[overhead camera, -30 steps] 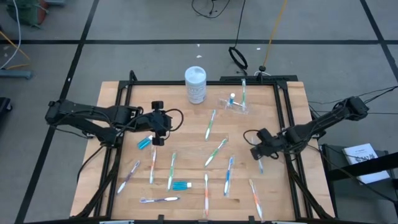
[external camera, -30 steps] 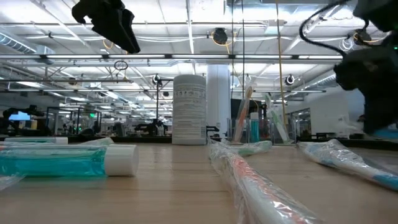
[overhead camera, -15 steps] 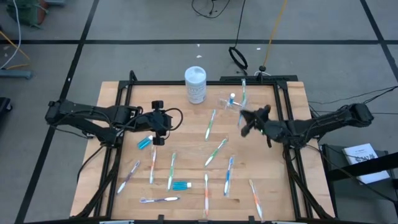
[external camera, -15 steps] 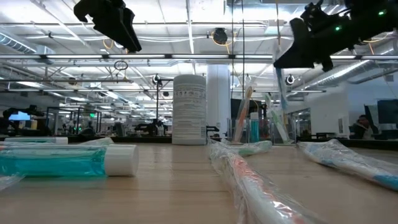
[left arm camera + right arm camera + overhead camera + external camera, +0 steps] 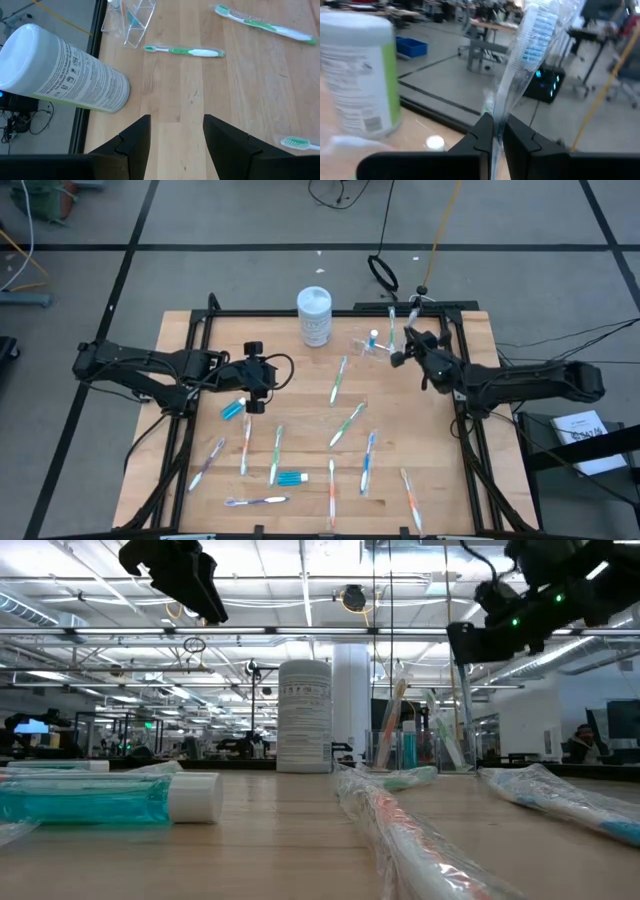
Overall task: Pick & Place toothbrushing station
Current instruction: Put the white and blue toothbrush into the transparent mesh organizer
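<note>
The table (image 5: 470, 480) is pale wood, matt, with visible grain. The toothbrushes (image 5: 347, 424) lie in glossy, crinkled clear wrap — so does the one (image 5: 530, 47) pinched in the right gripper (image 5: 495, 132), whose fingers look matt dark plastic. The white canister (image 5: 60, 72) has a smooth, paper-like label; the cup (image 5: 132, 22) is clear plastic.

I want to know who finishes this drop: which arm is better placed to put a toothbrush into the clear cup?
Right. The right gripper is shut on a wrapped toothbrush beside the clear cup; the left gripper is open and empty, farther away.

Open-plan lab; strip lights (image 5: 90, 675), workbenches (image 5: 490, 27)
</note>
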Motion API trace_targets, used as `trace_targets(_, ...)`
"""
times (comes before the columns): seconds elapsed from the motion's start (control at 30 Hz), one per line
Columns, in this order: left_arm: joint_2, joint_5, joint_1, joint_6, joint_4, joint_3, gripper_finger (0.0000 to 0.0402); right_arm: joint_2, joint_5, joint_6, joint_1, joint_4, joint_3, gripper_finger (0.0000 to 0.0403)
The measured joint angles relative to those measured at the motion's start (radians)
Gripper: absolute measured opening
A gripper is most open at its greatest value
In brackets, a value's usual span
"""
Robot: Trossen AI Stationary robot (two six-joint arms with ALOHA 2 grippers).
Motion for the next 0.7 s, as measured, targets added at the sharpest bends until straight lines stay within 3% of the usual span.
trace_targets(0.2,0.000,0.000,0.000,-0.001,0.013,0.000,0.0186,0.044,-0.057,0.127,-0.042,0.055,-0.112,0.0019)
trace_targets(0.47,0.000,0.001,0.000,-0.005,0.037,0.000,0.0186,0.046,-0.119,0.124,-0.046,0.172,-0.234,0.0021)
trace_targets(0.7,0.000,0.001,0.000,-0.007,0.050,0.000,0.0186,0.046,-0.157,0.087,-0.048,0.215,-0.254,0.0066)
